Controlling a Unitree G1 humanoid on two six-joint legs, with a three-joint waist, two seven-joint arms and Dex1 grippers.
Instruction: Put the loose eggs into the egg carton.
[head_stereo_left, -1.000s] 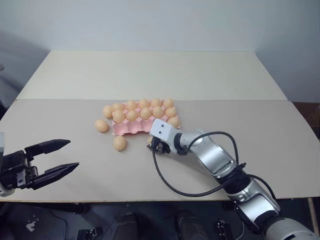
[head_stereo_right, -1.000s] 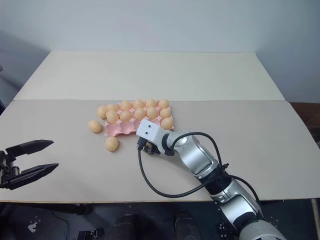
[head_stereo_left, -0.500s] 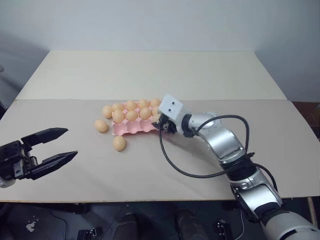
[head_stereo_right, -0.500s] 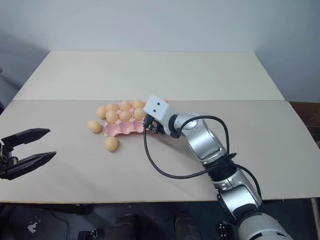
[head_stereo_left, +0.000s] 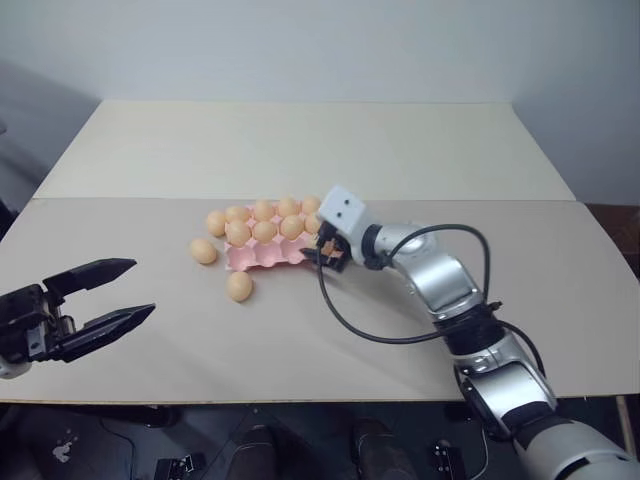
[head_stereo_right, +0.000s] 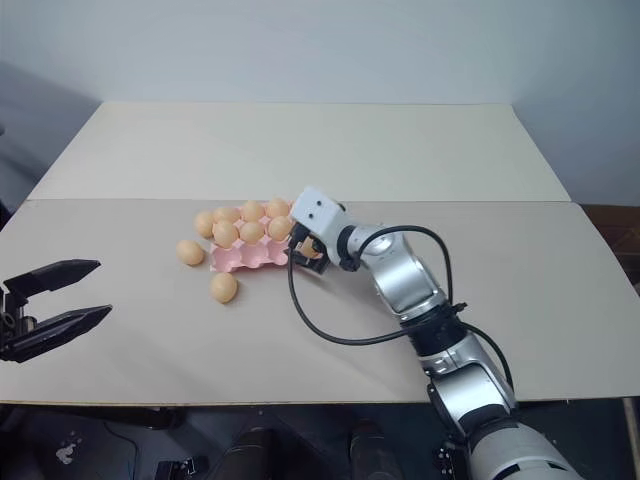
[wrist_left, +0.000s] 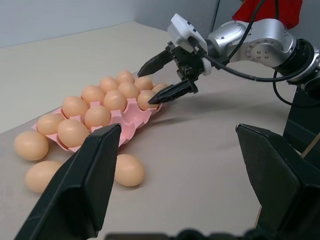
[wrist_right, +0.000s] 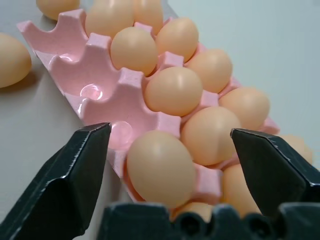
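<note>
**Robot gripper open over a pink egg carton on a beige table**

A wide beige table (head_stereo_left: 420, 160) fills the middle of the head view, with a pale grey wall behind it across the top. No brand, label or writing can be read anywhere.

The right arm reaches in from the lower right toward the centre. Its right gripper (wrist_left: 167, 77) sits at the carton's right end, jaws spread wide with nothing between them. An egg (wrist_right: 160, 167) rests in a near-row cup just in front of the fingers, as its own wrist view shows.

The left gripper (head_stereo_left: 120, 293) hangs at the lower left of the head view, well apart from the eggs, jaws wide and empty.

The egg carton (head_stereo_left: 262, 256) lies just left of centre. Its two far rows are full; the near row has bare pink cups (wrist_right: 92, 90), which the right wrist view shows plainly.

The loose eggs (head_stereo_left: 238, 286) lie on the table just left of and below the carton. The left wrist view shows three (wrist_left: 129, 170) there.
</note>
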